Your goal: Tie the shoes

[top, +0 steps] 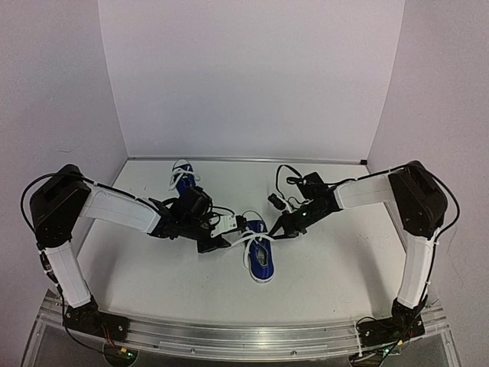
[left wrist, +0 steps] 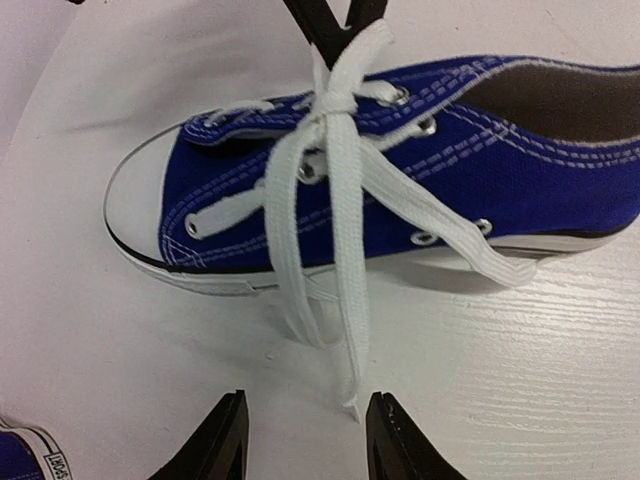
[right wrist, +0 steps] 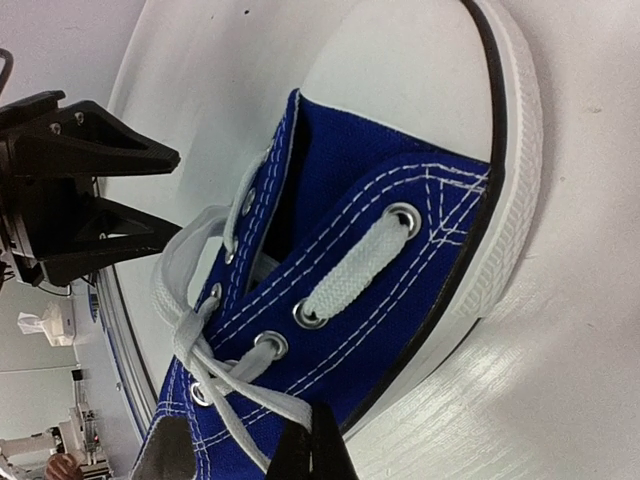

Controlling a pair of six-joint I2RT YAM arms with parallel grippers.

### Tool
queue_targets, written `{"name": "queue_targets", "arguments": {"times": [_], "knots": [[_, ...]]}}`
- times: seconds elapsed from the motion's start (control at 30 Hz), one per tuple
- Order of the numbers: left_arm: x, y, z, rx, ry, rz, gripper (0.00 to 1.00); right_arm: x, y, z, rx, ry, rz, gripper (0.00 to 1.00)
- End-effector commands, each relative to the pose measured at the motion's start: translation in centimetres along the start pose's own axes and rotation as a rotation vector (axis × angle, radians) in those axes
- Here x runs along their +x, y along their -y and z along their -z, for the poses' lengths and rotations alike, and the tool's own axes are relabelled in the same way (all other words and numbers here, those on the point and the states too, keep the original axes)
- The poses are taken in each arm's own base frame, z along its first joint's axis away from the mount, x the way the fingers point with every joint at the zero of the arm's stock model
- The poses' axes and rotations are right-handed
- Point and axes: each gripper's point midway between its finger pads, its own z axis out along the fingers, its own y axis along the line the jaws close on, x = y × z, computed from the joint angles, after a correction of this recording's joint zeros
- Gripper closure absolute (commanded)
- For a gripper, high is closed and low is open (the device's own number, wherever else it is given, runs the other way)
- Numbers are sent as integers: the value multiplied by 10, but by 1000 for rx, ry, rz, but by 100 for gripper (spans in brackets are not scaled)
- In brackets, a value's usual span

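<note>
One blue sneaker (top: 260,258) with white laces lies at the table's middle, between my grippers. In the left wrist view its laces (left wrist: 335,105) cross in a single knot over the tongue, and two strands hang down its side onto the table. My left gripper (left wrist: 305,430) is open, low on the table beside the shoe, with a loose lace end (left wrist: 350,395) lying between its fingers. My right gripper (right wrist: 312,455) is shut on a lace strand (right wrist: 255,395) at the shoe's other side. It also shows in the left wrist view (left wrist: 335,20). The second sneaker (top: 182,177) sits at the back left.
White walls close in the table at the back and both sides. The second sneaker's sole shows at the left wrist view's bottom-left corner (left wrist: 25,455), close to my left gripper. A metal rail (top: 244,336) runs along the near edge.
</note>
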Motion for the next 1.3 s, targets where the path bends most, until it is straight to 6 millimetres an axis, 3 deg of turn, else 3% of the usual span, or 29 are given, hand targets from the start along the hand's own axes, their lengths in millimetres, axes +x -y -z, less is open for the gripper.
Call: {"name": "queue_targets", "arguments": {"times": [0.0, 0.17, 0.4, 0.9, 1.27], "knots": [[-44, -35, 9, -84, 139, -32, 59, -23, -12, 19, 63, 66, 53, 100], [-68, -41, 27, -54, 299, -4, 59, -23, -7, 18, 88, 65, 45, 100], [-65, -36, 3, 33, 250, -5, 57, -26, -6, 20, 100, 72, 44, 100], [-82, -19, -7, 131, 307, -6, 58, -27, -7, 18, 91, 69, 39, 100], [-78, -23, -23, 135, 256, -2, 72, -27, -7, 19, 94, 70, 38, 100]]}}
